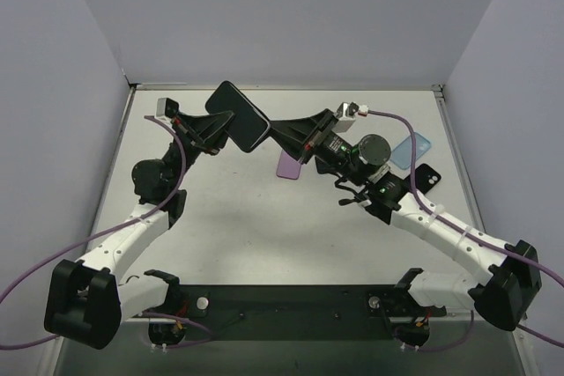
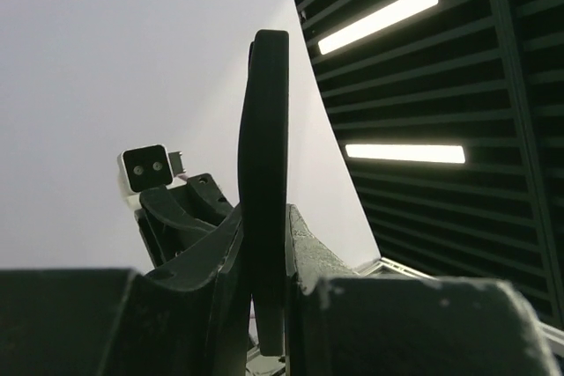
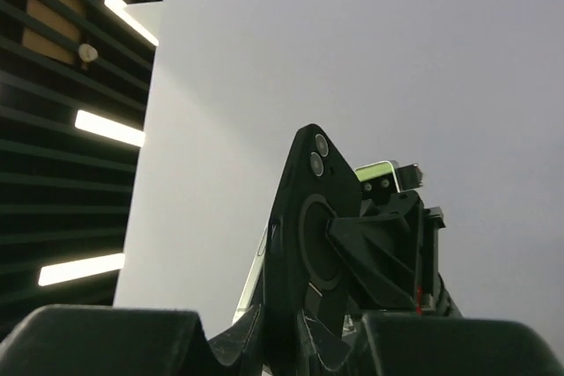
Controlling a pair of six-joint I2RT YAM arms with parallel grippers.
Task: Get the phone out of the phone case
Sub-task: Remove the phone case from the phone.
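Note:
A phone in a black case (image 1: 238, 114) is held in the air over the far middle of the table. My left gripper (image 1: 218, 126) is shut on its left side. My right gripper (image 1: 275, 135) is shut on its lower right corner. In the left wrist view the case (image 2: 264, 147) stands edge-on between the shut fingers (image 2: 310, 248). In the right wrist view the case's back (image 3: 319, 217) shows two camera lenses, and a pale phone edge (image 3: 254, 281) peeks out on its left side. The left gripper (image 3: 388, 244) presses on the case's back there.
A purple case (image 1: 291, 167) lies on the table below the held phone. A blue case (image 1: 414, 149) and a black case (image 1: 426, 178) lie at the right. Grey walls close in the table at the left, back and right.

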